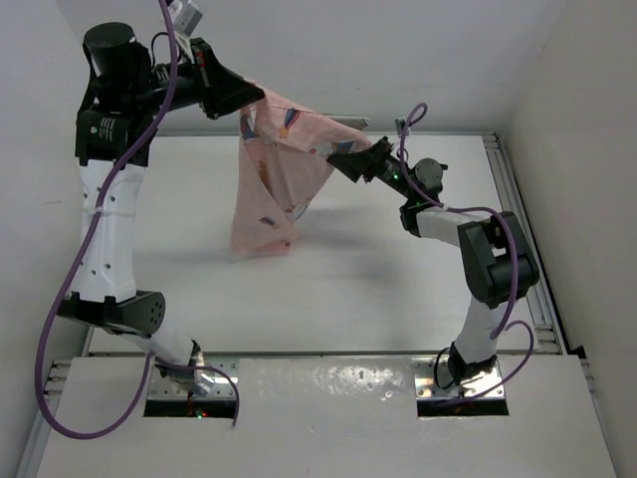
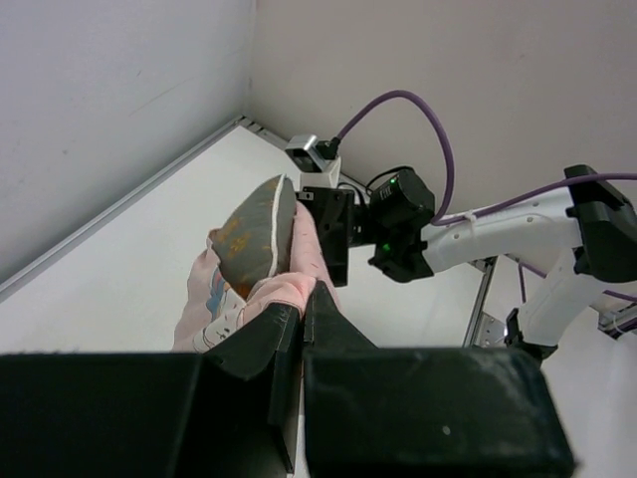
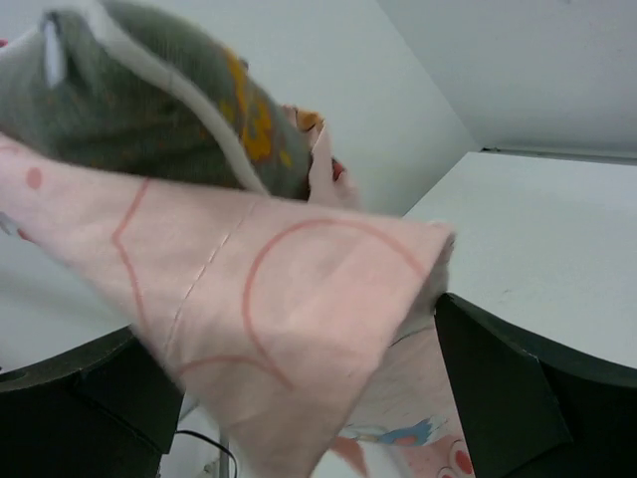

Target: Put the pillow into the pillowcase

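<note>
The left gripper has its two black fingers pressed together on a bunched edge of the thin pink cartoon-printed fabric pillowcase. It holds that edge high above the white table, apparently so the sleeve hangs by its own weight with its mouth uppermost. Just past the pinch, the small plump olive-brown fabric pillow, edged in thin white piping, stands partly out of the pink cloth with its lower part sunk in the case. The pillow is thus in the air between the two arms, and I judge it only partly inserted. The right gripper has its fingers spread wide. Pink cloth drapes across the gap between them and nothing is clamped. It sits at the far side of the opening, likely to steady or take that edge.

Only the overhead view shows the whole pillowcase as a long drape with both arms at its top. Its lowest end is near the table, though I cannot tell whether it touches. That view hides the pillow. The left wrist view shows the pinch and the exposed pillow end. The right wrist view shows orange marks on the pillow and the spread jaws.
</note>
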